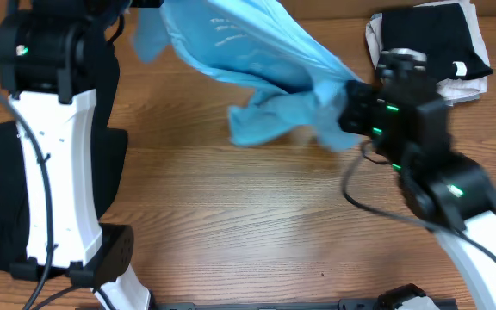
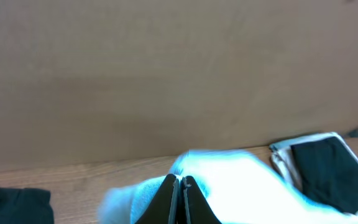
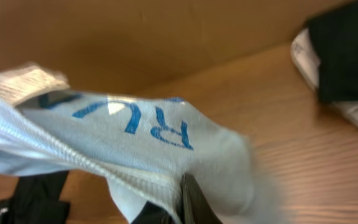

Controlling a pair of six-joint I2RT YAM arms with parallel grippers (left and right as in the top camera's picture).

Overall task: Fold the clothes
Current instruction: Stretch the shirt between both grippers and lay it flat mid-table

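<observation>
The shirt (image 1: 257, 52) hangs stretched above the counter (image 1: 231, 224), spanning from one arm to the other. The left fingers (image 2: 179, 186) are pressed together, with blue cloth around their tips. The right fingers (image 3: 190, 196) are clamped on a bunched edge of the shirt.

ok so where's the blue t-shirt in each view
overhead: T-shirt held up, stretched across the top centre.
left wrist: T-shirt blurred along the bottom edge, centre.
right wrist: T-shirt fills left and centre, blue lettering showing.
shared landmark: black-and-white folded pile, at the right in all three.
</observation>
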